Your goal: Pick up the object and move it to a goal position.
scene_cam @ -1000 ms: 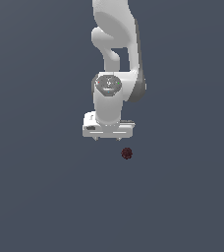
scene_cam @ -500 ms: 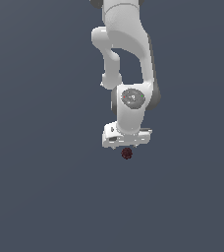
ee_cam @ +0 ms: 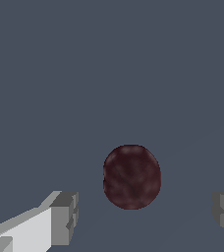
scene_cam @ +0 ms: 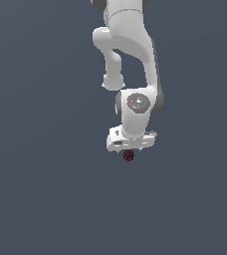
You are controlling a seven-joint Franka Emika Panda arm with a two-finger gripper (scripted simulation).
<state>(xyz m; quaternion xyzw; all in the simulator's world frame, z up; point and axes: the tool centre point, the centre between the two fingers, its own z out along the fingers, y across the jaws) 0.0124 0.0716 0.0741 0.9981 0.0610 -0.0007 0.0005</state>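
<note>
Wrist view: ball (ee_cam: 131, 176) lies between the pincer's (ee_cam: 146, 216) spread fingers, untouched; pincer released.

The supporting surface is a flat, uniform slate-grey floor (scene_cam: 41, 199) with a matte finish. It fills the whole background of the exterior view and shows no edges, seams or markings. In the wrist view the same grey plane (ee_cam: 109, 64) runs unbroken from edge to edge, with only a faint lighter diagonal band crossing one part of it.

One item lies on this surface: a small dark maroon-red ball (scene_cam: 128, 156) with a mottled, faintly bumpy skin. In the exterior view it sits near the centre of the floor. The wrist view shows the ball (ee_cam: 131, 176) as a slightly oval shape resting on the grey plane.
</note>
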